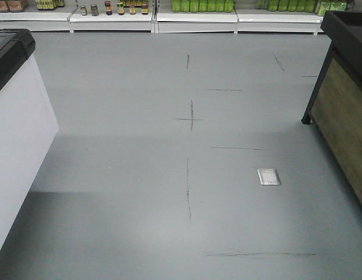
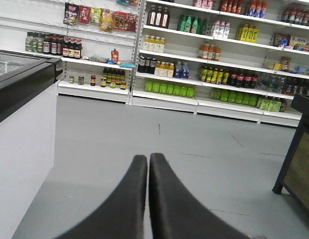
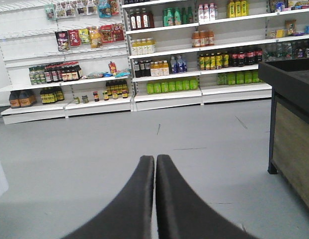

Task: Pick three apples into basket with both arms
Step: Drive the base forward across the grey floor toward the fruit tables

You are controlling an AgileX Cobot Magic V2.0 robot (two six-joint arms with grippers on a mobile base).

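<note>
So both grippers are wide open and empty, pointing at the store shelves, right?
Not open. The left gripper and right gripper have their fingers pressed together, shut; each wrist view shows it. Empty and pointing at the shelves is correct.

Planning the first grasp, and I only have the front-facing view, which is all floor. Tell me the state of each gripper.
Observer: The left gripper is shut, fingertips together, holding nothing.
Operator: Now the right one.
Observer: The right gripper is shut as well, and empty.
Operator: Report any apples or basket.
Observer: None in either wrist view. Both look across bare floor at tall stocked shelves.
</note>
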